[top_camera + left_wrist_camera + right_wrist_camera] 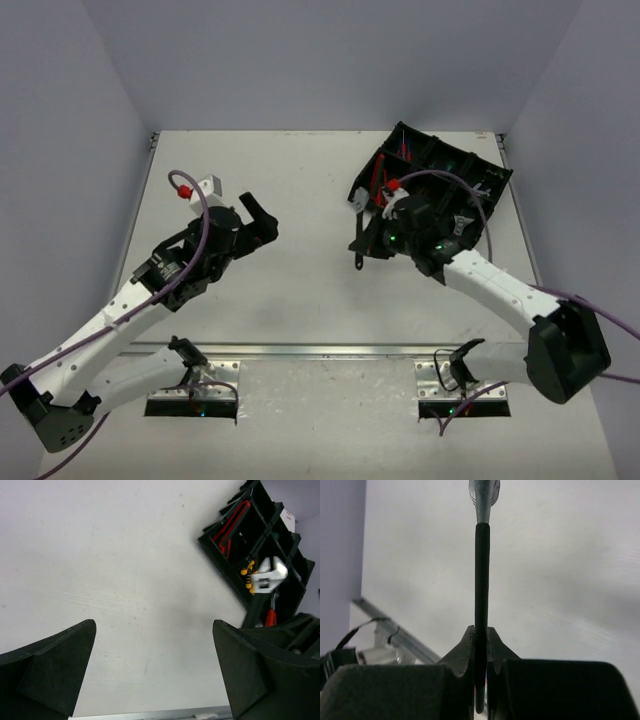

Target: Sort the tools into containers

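I can read no writing anywhere: the white patch [286,516] at the far end of the black organiser tray [450,148] is too small to make out.

My right jaws are pressed together on the black handle of the adjustable wrench [481,570], the two pads [462,652] pinching it edge-on. Its silver head points away from my wrist. I hold it above the bench [290,290], just off the left side of the tray and in no compartment.

My left jaws are spread wide and hold nothing; both fingers [55,675] hang over bare bench on the left, well apart from the tray.

The tray sits skewed at the far right of the bench. Red-handled tools [230,527] lie in its far-left compartment, and yellow-handled pliers [245,576] show in the compartment next to it, just behind the wrench's head in the left wrist view.
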